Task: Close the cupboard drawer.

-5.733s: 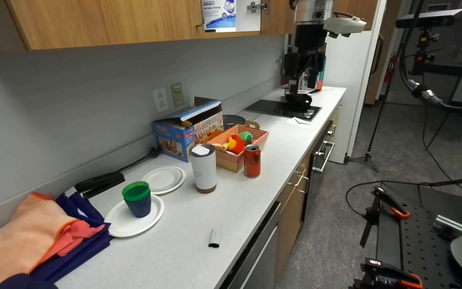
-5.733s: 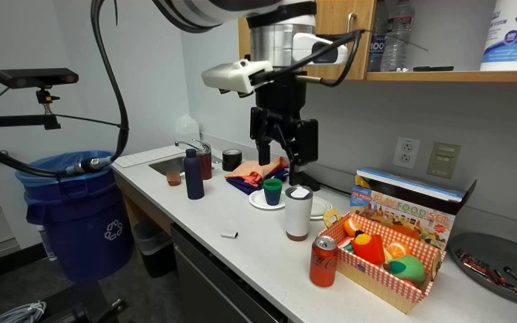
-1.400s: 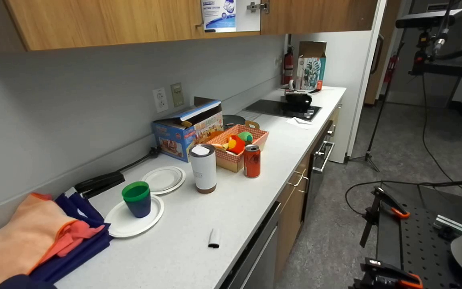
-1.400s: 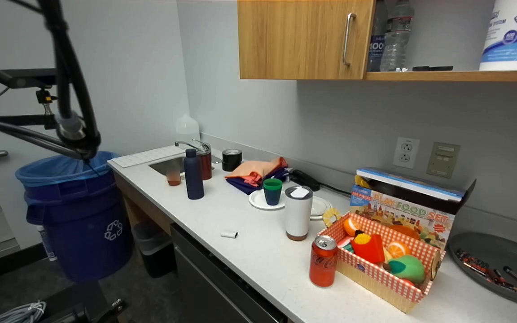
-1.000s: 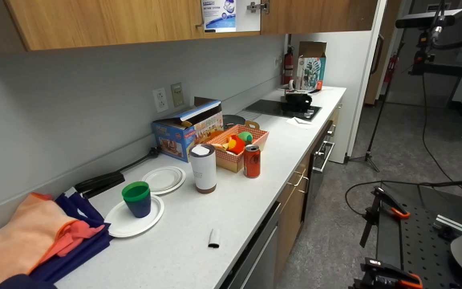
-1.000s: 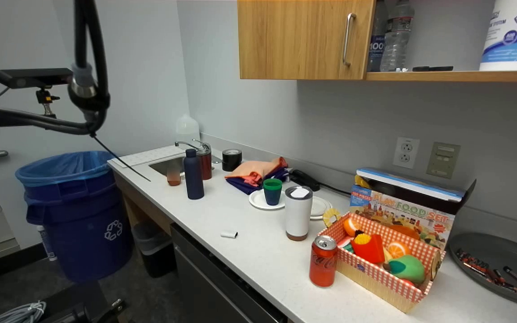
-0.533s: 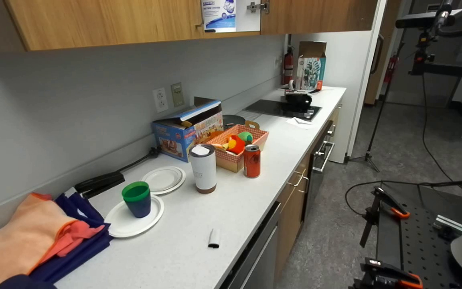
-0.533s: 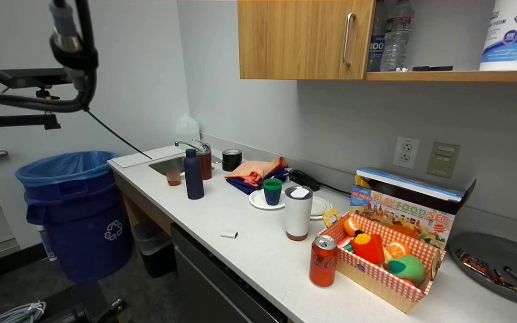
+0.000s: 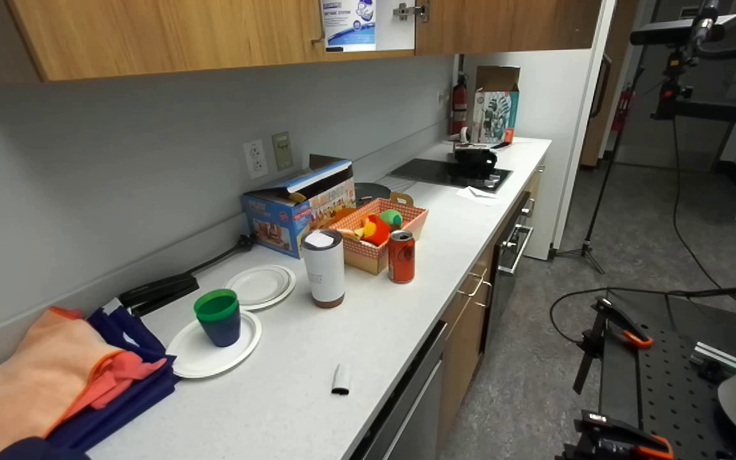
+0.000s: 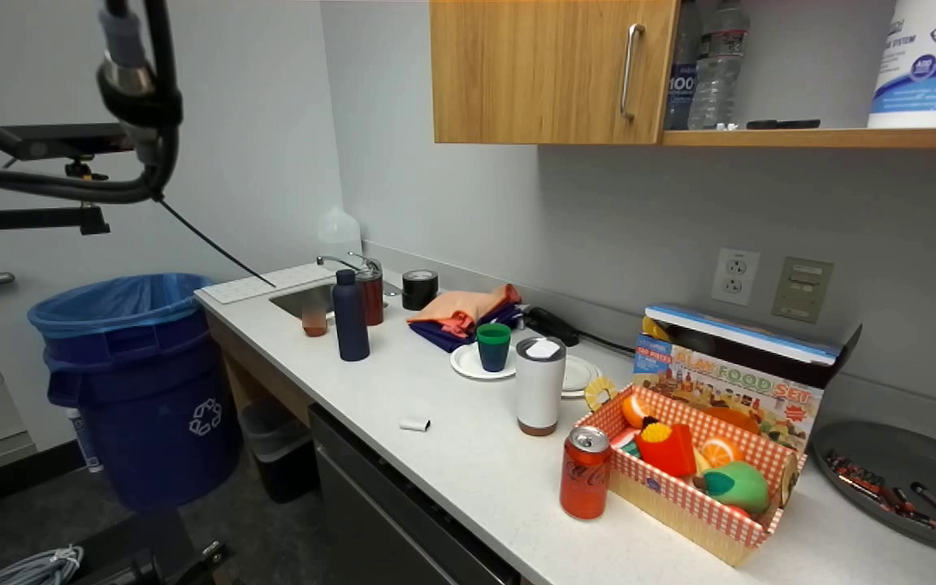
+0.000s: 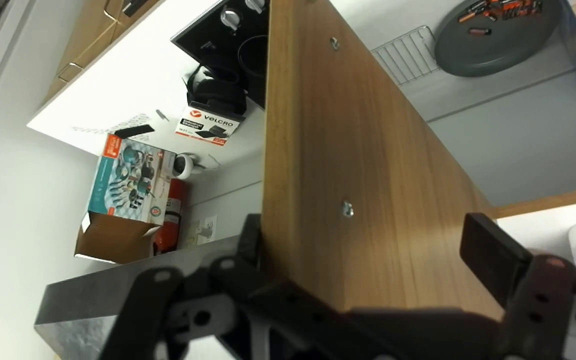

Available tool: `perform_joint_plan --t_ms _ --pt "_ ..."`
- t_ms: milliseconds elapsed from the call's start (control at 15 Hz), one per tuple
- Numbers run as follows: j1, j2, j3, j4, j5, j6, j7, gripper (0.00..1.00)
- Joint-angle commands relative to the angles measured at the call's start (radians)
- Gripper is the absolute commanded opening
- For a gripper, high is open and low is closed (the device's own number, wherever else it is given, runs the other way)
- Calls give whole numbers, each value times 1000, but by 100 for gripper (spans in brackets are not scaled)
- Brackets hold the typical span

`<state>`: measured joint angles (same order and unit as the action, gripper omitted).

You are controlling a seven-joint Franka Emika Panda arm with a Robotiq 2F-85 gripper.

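Observation:
The light-brown cupboard door (image 9: pixel 508 25) stands swung open from its hinge in an exterior view, showing part of the shelf. In the wrist view, the inner face of the door (image 11: pixel 393 165) fills the middle, with two small screw heads on it. Its handle is hidden on the far side. My gripper (image 11: pixel 368 242) is open at the door's free edge. The left finger is beside that edge and the right finger is over the inner face; I cannot tell whether either touches. The gripper is out of both exterior views.
A neighbouring cupboard door (image 10: pixel 549 73) is shut. The open compartment holds water bottles (image 10: pixel 720 73) and a wipes tub (image 10: pixel 931 65). Below, the counter (image 10: pixel 468 479) carries a food basket (image 10: pixel 679 520), a red can (image 10: pixel 586 471) and a tumbler (image 10: pixel 539 386). An arm cable (image 10: pixel 151 106) hangs at left.
The arm and gripper, earlier hanging over the counter in both exterior views, have moved out of them. Lately only the arm cable has shifted slightly. The open door looks unmoved.

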<state>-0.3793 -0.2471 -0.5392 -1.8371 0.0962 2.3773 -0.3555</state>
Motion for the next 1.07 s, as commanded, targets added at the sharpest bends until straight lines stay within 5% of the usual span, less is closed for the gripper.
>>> perform_joint_plan --t_ms 0,1000 --pt "18 -7 17 9 17 -10 39 100" --pt "91 -266 75 -170 3 -142 -30 100"
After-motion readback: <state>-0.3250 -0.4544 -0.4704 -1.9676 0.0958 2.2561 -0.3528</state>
